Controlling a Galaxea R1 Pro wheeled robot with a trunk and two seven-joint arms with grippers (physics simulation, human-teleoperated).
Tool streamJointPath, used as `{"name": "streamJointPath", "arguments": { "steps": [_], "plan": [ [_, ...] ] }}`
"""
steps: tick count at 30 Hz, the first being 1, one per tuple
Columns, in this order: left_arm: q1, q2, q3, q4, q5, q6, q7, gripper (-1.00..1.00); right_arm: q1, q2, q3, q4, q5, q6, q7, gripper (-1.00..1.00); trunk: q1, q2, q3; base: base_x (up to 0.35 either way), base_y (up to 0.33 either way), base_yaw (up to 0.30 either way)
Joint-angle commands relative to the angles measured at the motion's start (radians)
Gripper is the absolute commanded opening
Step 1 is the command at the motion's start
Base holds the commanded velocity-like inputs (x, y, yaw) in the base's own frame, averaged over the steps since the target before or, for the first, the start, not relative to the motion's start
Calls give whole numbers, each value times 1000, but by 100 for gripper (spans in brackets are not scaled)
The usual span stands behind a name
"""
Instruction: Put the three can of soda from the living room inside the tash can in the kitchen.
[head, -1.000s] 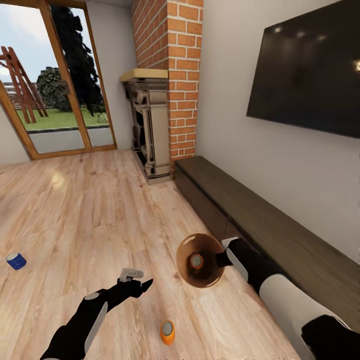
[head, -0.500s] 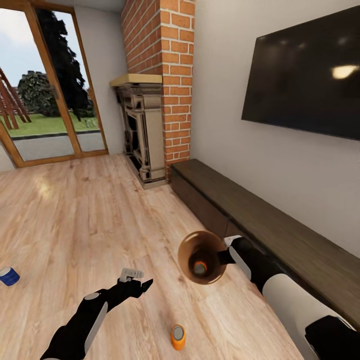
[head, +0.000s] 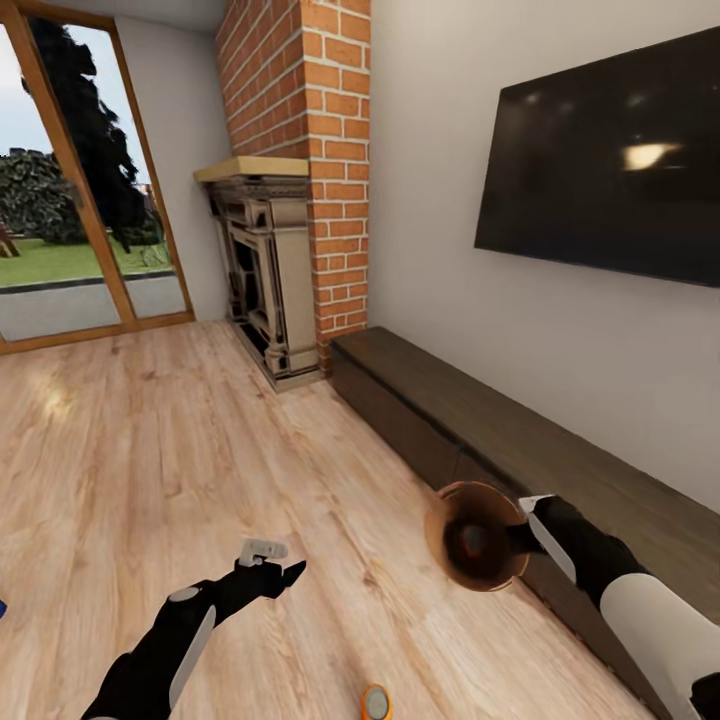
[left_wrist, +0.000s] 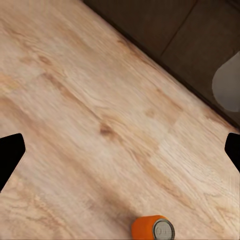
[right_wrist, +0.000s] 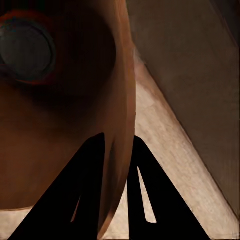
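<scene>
Collection of the cans is judged to be under way. The trash can (head: 478, 535) is held tilted above the wooden floor (head: 150, 440) beside the dark low cabinet (head: 520, 440), its rim pinched between the fingers of the right gripper (right_wrist: 119, 145), and one orange can (right_wrist: 25, 47) is seen lying inside it. A second orange can (left_wrist: 153, 228) stands on the floor near the left gripper (head: 272, 568), whose fingers are spread wide. Next, that gripper would need to be lowered over the standing can and closed.
</scene>
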Motion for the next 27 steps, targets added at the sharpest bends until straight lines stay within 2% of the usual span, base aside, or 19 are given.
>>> {"name": "streamJointPath", "arguments": {
  "steps": [1, 4, 11, 17, 27],
  "plan": [
    [0, 0, 0, 10, 0, 0, 0, 100, 21, -5, -13, 3, 5, 0, 3, -100, 0, 0, 1, 129, 144, -158],
    [0, 0, 0, 30, 0, -1, 1, 100, 54, -10, -46, 3, 5, -3, 5, -100, 0, 0, 6, 60, 79, -159],
    [0, 0, 0, 48, 0, -2, 0, 100, 107, -13, -74, 3, 6, -26, 6, -100, 0, 0, 15, -154, -78, -161],
    [0, 0, 0, 49, -1, -10, -1, 100, 118, -14, -76, 5, 8, -61, 4, -100, 0, 0, 24, -259, -158, -161],
    [0, 0, 0, 50, 0, -7, -2, 100, 124, -17, -76, 6, 7, -66, 3, -100, 0, 0, 38, -290, -136, -162]
  ]
}}
